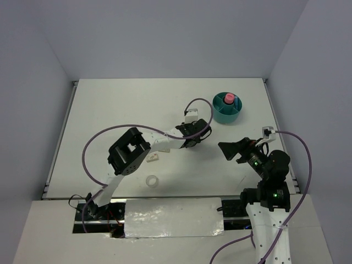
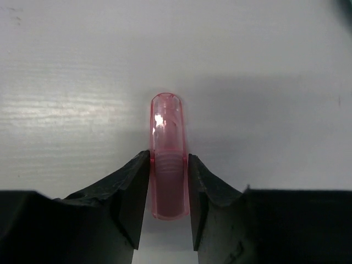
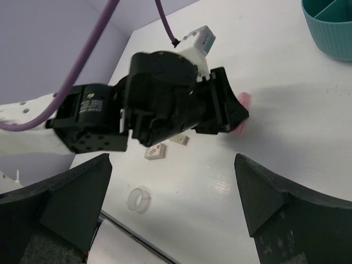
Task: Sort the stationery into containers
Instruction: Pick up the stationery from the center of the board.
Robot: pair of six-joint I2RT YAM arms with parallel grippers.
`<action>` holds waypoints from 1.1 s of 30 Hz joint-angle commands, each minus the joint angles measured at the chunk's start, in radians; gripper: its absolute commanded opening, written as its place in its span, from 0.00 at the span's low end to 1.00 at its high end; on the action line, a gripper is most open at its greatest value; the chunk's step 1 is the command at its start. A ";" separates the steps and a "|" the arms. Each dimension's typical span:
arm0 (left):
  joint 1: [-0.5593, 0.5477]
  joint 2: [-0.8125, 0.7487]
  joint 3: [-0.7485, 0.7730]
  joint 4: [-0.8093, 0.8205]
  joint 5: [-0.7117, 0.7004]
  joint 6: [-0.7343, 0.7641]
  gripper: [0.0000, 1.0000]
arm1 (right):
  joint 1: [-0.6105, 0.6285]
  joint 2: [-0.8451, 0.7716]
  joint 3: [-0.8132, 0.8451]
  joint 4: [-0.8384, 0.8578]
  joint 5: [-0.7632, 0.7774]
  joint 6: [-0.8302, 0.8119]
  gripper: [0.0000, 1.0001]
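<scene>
A short translucent pink stick [image 2: 166,121] lies on the white table, and my left gripper [image 2: 169,159] is shut on its lower half, both fingers pressed against its sides. From above, that left gripper [image 1: 198,133] sits mid-table, left of and below the teal organizer [image 1: 220,116]. A pink tube [image 1: 229,99] and a blue stick [image 1: 235,103] stand in the organizer. My right gripper [image 3: 172,159] is open and holds nothing; in the top view the right gripper [image 1: 231,149] hovers right of the left one. The pink stick's tip [image 3: 242,113] pokes out past the left fingers.
Two small tan and white blocks [image 1: 152,158] lie under the left forearm, with a clear ring [image 1: 152,181] nearer the front edge. The ring [image 3: 138,199] and a block [image 3: 155,152] also show in the right wrist view. The left arm's purple cable [image 1: 198,101] loops above its wrist.
</scene>
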 commanded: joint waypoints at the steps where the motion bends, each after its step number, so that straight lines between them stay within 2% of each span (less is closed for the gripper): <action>1: -0.041 0.021 -0.239 -0.029 0.295 0.151 0.50 | 0.005 0.020 -0.017 0.043 -0.039 0.001 1.00; 4: -0.041 -0.036 -0.321 0.006 0.349 0.190 0.51 | 0.005 0.026 -0.025 0.066 -0.050 0.021 1.00; 5: -0.041 -0.045 -0.367 0.029 0.363 0.213 0.47 | 0.005 0.032 -0.027 0.067 -0.048 0.022 1.00; 6: -0.042 -0.063 -0.390 0.050 0.380 0.227 0.40 | 0.007 0.036 -0.030 0.069 -0.045 0.021 1.00; 7: -0.042 -0.073 -0.434 0.067 0.400 0.233 0.20 | 0.005 0.045 -0.036 0.072 -0.040 0.019 1.00; 8: -0.042 -0.085 -0.455 0.081 0.398 0.236 0.06 | 0.005 0.051 -0.039 0.075 -0.036 0.019 1.00; 9: -0.045 -0.093 -0.473 0.094 0.398 0.241 0.00 | 0.005 0.058 -0.045 0.083 -0.033 0.022 1.00; 13: -0.052 -0.131 -0.562 0.138 0.392 0.259 0.00 | 0.005 0.124 -0.114 0.152 -0.056 0.064 1.00; 17: -0.073 -0.236 -0.637 0.189 0.319 0.270 0.00 | 0.005 0.175 -0.180 0.251 -0.041 0.104 1.00; 25: -0.166 -0.537 -0.847 0.529 0.257 0.382 0.00 | 0.048 0.304 -0.326 0.447 -0.013 0.193 1.00; 30: -0.180 -0.659 -0.932 0.655 0.295 0.419 0.00 | 0.242 0.419 -0.312 0.537 0.082 0.252 0.99; 33: -0.183 -0.709 -0.959 0.715 0.317 0.428 0.00 | 0.307 0.473 -0.307 0.578 0.148 0.294 0.93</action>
